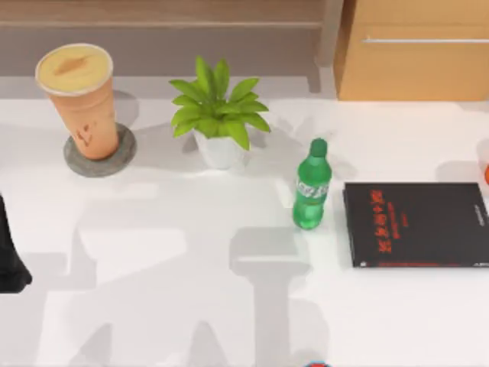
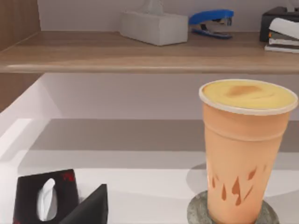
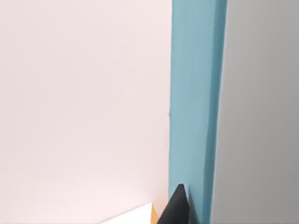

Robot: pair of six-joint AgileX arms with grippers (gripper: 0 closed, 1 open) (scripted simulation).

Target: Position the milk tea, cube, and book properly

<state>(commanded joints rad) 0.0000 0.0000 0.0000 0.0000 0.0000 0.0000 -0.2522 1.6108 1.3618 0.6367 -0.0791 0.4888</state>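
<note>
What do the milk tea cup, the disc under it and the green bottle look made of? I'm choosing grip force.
Milk tea: looks like matte paper or thin plastic, with an opaque orange-brown wall and a pale rolled rim. Coaster under it: speckled grey and dull, perhaps stone or felt; the look leaves it open. Green bottle: translucent glossy plastic with a screw cap and a printed label.

The black book (image 1: 416, 224) carries a column of red characters on its cover, with a thinner red line beside it, but none of it can be read from above. The green bottle (image 1: 311, 187) has a pale label, perhaps printed, too small to make out. The milk tea (image 2: 244, 154) bears only dark orange drop-shaped marks, no letters.
</note>
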